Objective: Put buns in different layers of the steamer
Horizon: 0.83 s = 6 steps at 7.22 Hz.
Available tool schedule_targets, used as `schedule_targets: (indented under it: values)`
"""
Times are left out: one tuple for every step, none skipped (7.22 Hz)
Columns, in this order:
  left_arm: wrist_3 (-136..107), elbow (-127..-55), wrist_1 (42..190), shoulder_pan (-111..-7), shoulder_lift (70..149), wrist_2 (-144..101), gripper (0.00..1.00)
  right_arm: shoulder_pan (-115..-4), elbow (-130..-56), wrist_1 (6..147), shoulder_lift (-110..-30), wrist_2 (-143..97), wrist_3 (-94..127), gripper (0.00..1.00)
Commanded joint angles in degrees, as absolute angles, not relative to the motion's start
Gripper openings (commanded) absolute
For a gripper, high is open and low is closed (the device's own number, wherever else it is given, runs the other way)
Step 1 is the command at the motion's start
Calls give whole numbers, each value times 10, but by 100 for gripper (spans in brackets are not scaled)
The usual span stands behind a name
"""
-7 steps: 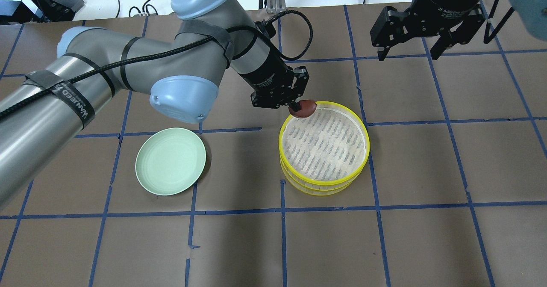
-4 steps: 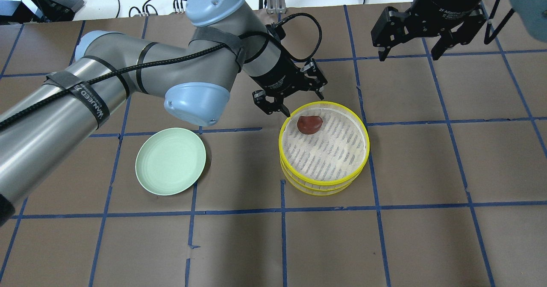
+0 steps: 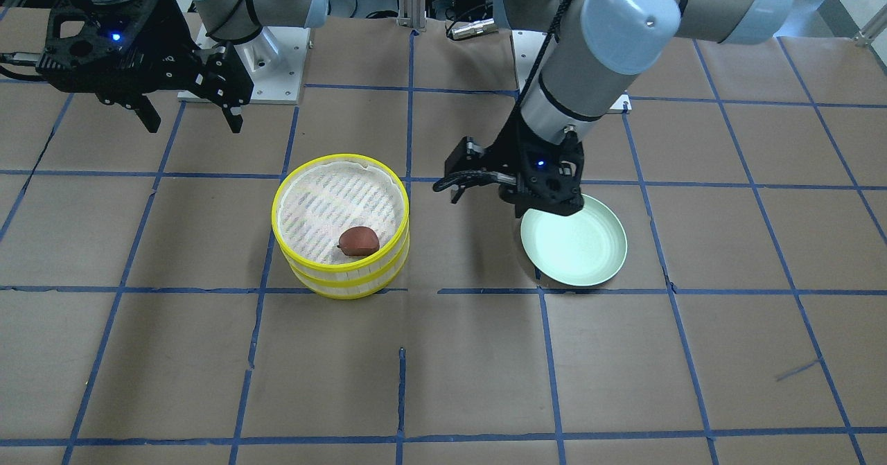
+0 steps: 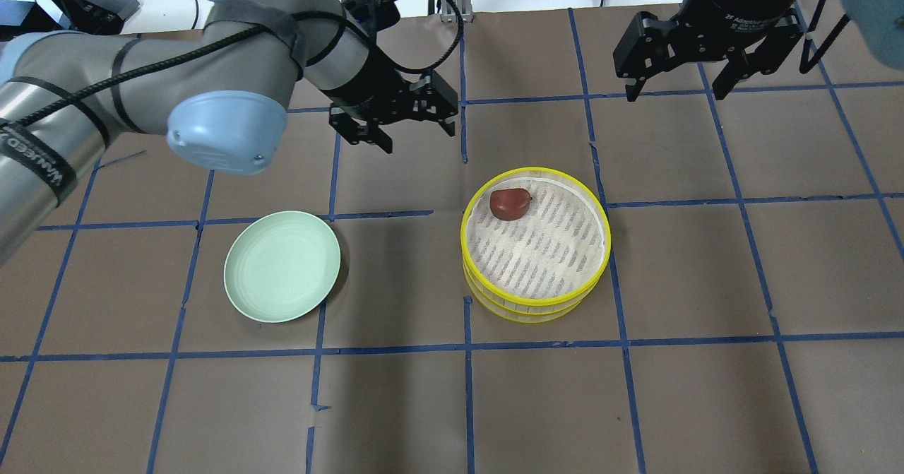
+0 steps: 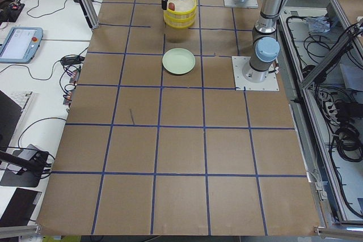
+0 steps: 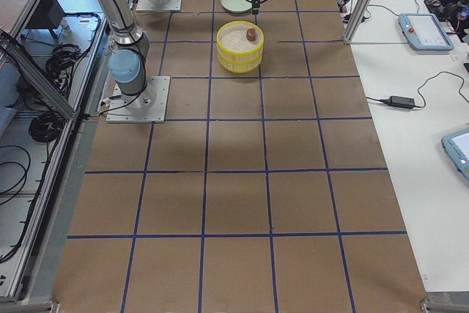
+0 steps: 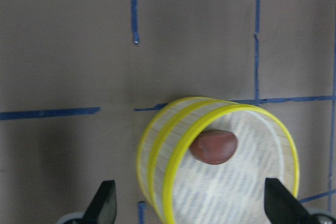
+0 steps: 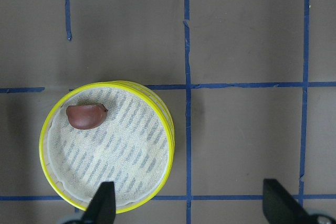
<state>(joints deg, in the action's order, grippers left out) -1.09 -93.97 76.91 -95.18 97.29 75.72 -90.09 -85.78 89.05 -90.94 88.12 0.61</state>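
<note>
The two steamer layers (image 4: 606,228) stand stacked, with yellow rims and a white slatted floor. The reddish-brown bun (image 4: 510,203) lies loose on the top tier's floor near its far-left rim; it also shows in the front view (image 3: 359,241) and both wrist views (image 7: 212,146) (image 8: 85,116). The white bun is not in view. My left gripper (image 4: 420,138) is open and empty, raised to the far left of the steamer. My right gripper (image 4: 674,94) is open and empty, high at the far right of the steamer.
An empty pale green plate (image 4: 282,265) lies left of the steamer; in the front view the left wrist hangs over its back edge (image 3: 574,243). The table is brown paper with a blue tape grid.
The left gripper let go of the brown bun, which now lies in the top tier. The gripper opened and drew back to the left and away. The right arm has not moved.
</note>
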Motion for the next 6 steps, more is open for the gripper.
schedule_targets:
  values:
    - [36, -927, 896, -880, 903, 795, 100, -901, -857, 891, -909, 882, 7, 100]
    - [35, -903, 964, -854, 875, 808, 100, -901, -848, 893, -906, 887, 7, 100]
    - [29, -882, 1010, -843, 866, 856, 100, -902, -836, 889, -900, 889, 7, 100]
    - [26, -875, 1019, -844, 862, 863, 100, -902, -828, 882, -889, 889, 7, 100]
    - [25, -879, 1019, -845, 862, 855, 100, -901, -836, 885, -889, 889, 4, 100]
    - [26, -880, 1018, -846, 863, 861, 100, -901, -845, 891, -890, 888, 4, 100]
